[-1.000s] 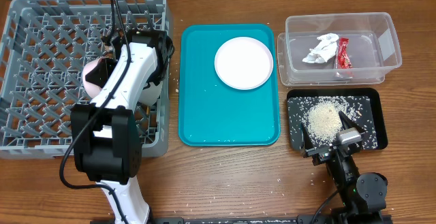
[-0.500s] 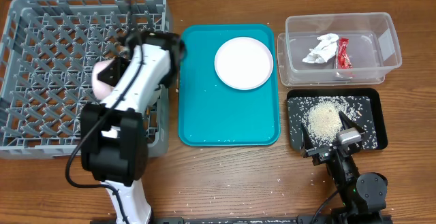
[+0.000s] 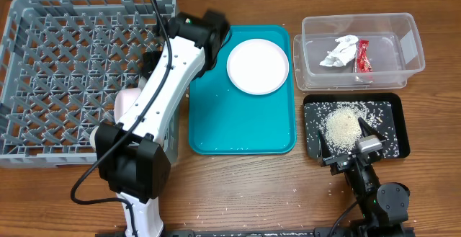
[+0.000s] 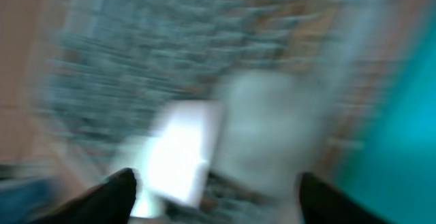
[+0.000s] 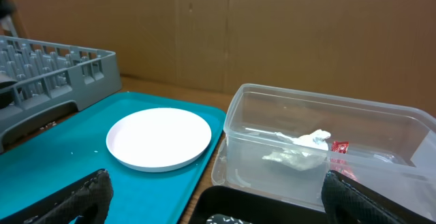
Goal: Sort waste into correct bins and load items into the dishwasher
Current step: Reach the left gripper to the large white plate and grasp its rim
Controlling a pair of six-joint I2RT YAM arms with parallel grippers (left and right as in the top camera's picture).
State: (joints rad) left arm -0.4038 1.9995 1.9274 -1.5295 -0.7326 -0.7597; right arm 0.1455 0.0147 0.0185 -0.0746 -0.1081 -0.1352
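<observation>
Swinging off the rack, the left arm is carrying the left gripper across the rack's right rim toward the teal tray; a second ago it was up over the rack, closed on the pink bowl. That bowl is now lying in the rack near its right edge, partly under the arm and well apart from the gripper. The wrist view is smearing badly, yet the two fingers are showing far apart at its lower corners with nothing pinched between them, so the bowl is looking released and loaded.

The tub and black tray are sitting at the far right, unchanged. The plate is resting on the teal tray's upper part, just beside the arriving gripper, and is probably the next thing to go into the rack.

The napkin and wrapper are lying side by side in the tub, and the rice is heaping in the black tray. The right gripper is hovering spread wide and empty over that tray's near edge.
</observation>
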